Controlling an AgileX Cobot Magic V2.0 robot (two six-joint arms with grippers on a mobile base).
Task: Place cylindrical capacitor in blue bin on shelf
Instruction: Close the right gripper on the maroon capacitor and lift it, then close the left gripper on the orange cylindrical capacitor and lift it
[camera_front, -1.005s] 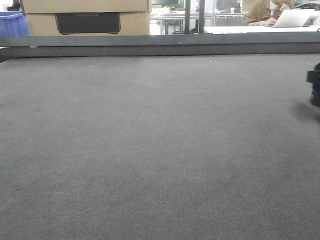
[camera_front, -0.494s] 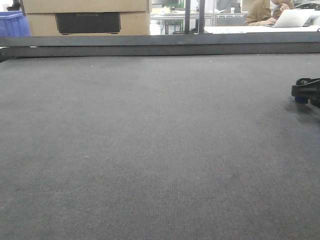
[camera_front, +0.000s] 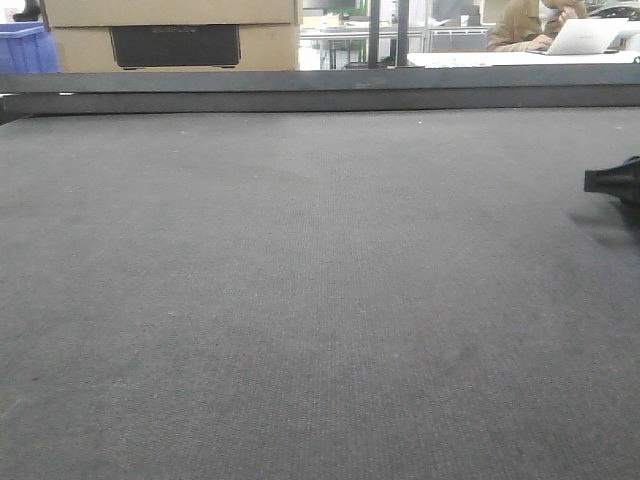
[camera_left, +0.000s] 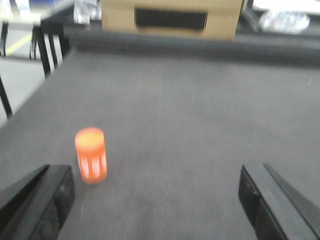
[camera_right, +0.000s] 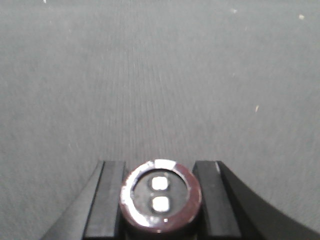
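The cylindrical capacitor (camera_right: 160, 194) is a dark brown cylinder with a shiny rim and two bright terminals on its top. In the right wrist view my right gripper (camera_right: 160, 166) is shut on it, a black finger (camera_right: 111, 200) pressed against each side. In the front view only the tip of the right gripper (camera_front: 610, 181) shows, at the right edge just above the felt. My left gripper (camera_left: 154, 175) is open over the table with nothing between its fingers. The shelf is out of view.
An orange cylinder (camera_left: 91, 154) stands upright on the grey felt table (camera_front: 300, 280), just ahead of the left gripper's left finger. Beyond the table's raised far edge (camera_front: 320, 90) are a cardboard box (camera_front: 170, 35) and part of a blue container (camera_front: 25, 48).
In the front view the right gripper's tip has come in from the right edge, leftward, and now lies level. The table surface is unchanged.
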